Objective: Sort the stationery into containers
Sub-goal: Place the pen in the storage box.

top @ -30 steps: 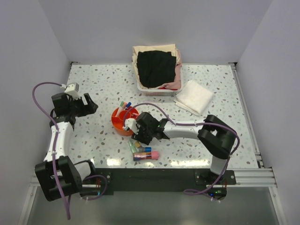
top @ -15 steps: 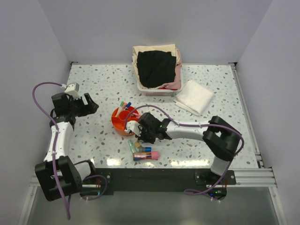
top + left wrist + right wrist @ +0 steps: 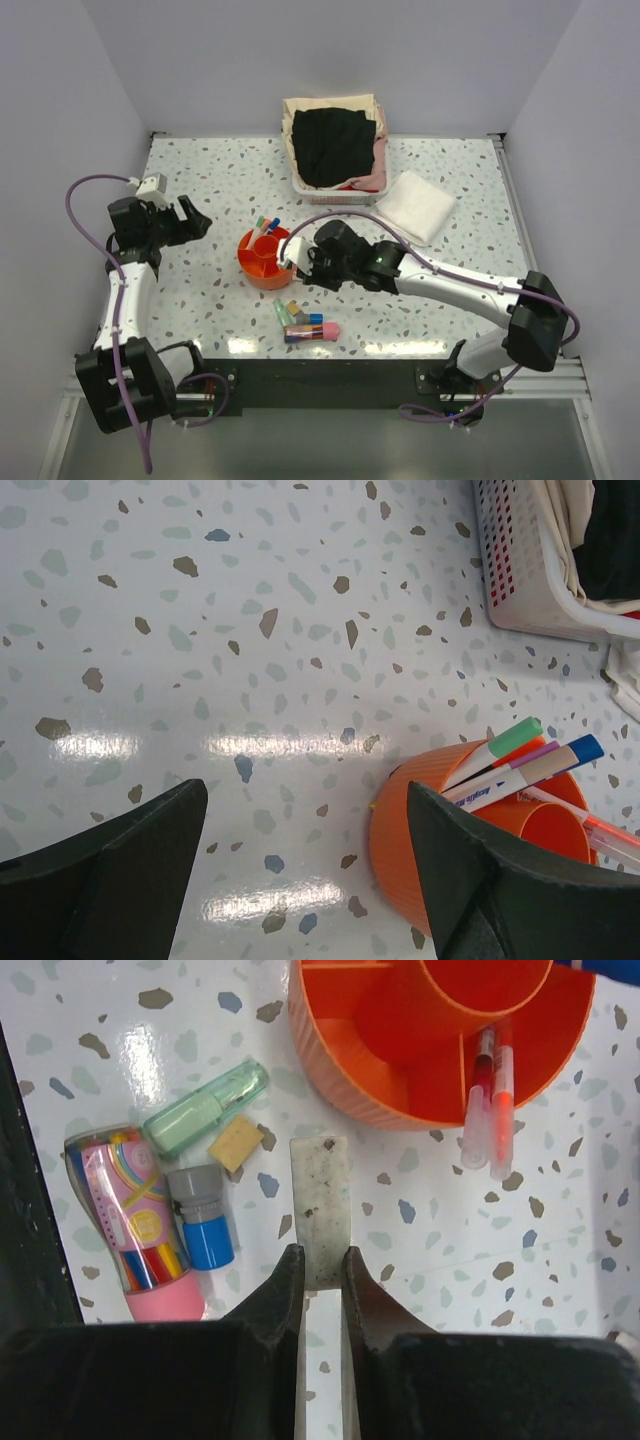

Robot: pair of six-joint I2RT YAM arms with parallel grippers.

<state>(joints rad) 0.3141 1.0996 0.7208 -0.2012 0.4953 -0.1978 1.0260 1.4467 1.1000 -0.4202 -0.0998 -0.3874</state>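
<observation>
The right hand (image 3: 320, 1260) is clenched on a flat white strip (image 3: 321, 1205) with a few dark specks. In the right wrist view the strip sticks straight up from the jaws at the centre of the frame, and its free end stops just short of the orange tray (image 3: 262, 279). The strip is held clear of the speckled surface (image 3: 200, 290).

The tray fills the top of that view. Two slim pens (image 3: 490, 1090), one clear and one orange-red, lie in an outer compartment with their ends over the rim.

At centre left of the same view, loose items lie close together on the surface. They are a green tube (image 3: 205, 1110), a small tan piece (image 3: 236, 1143), a stubby blue-and-grey piece (image 3: 203, 1225) and a pink-ended case of coloured sticks (image 3: 135, 1230).

The left hand (image 3: 305, 795) is released, with its dark fingers (image 3: 110, 870) spread wide at the bottom of its view. The tray sits at lower right there, with capped pens (image 3: 510, 765) leaning out of it.

In the overhead view a white basket (image 3: 330, 195) of dark clothes sits at upper centre. A folded white cloth (image 3: 415, 205) lies just to its right.
</observation>
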